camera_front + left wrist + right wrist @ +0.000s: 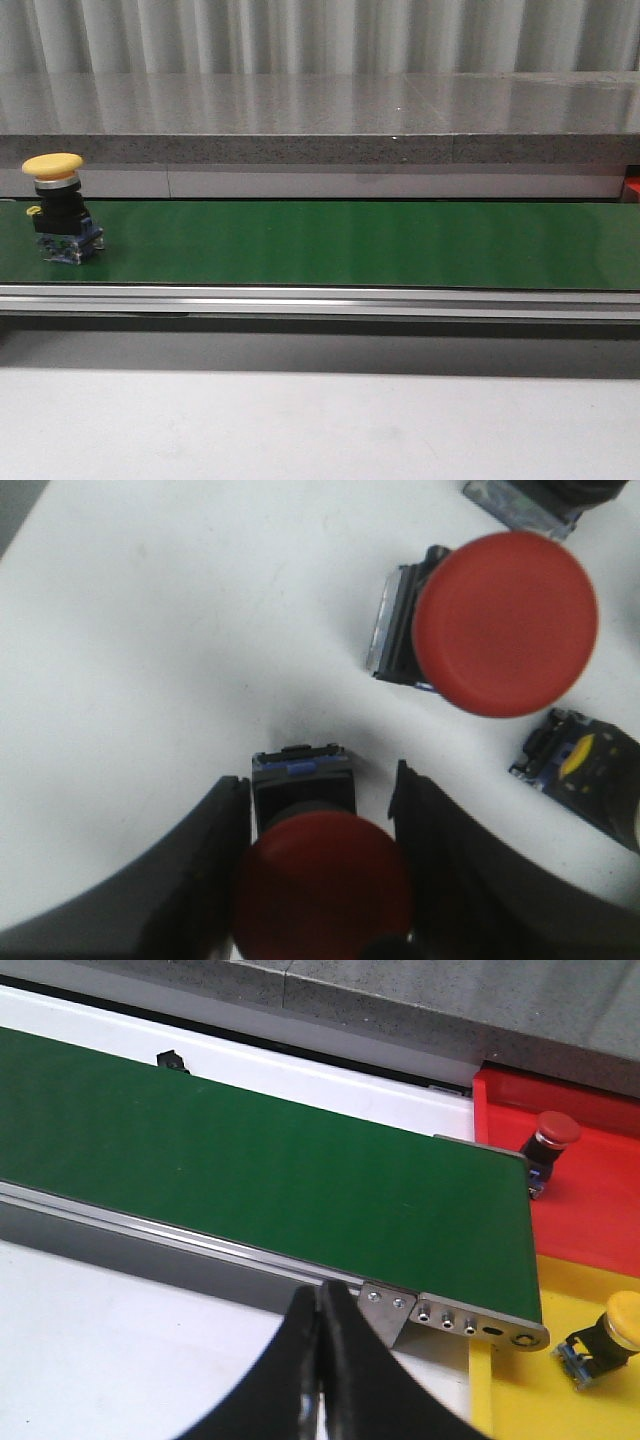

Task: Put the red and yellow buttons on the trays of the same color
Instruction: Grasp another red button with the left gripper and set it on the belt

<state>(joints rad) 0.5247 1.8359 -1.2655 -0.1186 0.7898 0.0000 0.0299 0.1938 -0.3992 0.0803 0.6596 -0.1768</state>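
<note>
In the left wrist view my left gripper [322, 780] has its black fingers on either side of a red button [320, 880] that stands on the white table, and their inner faces meet its body under the cap. A second red button [500, 620] stands just beyond it. In the front view a yellow button [55, 205] stands on the green belt [350, 245] at the far left. My right gripper [320, 1295] is shut and empty over the white table by the belt's end. The red tray [590, 1210] holds a red button [548, 1140]. The yellow tray [520, 1405] holds a yellow button [610, 1335].
A black block with a yellow mark [585, 770] and another switch base [525, 500] lie near the left gripper. The belt's metal rail [320, 300] runs along its near side. A grey stone ledge [320, 120] stands behind the belt.
</note>
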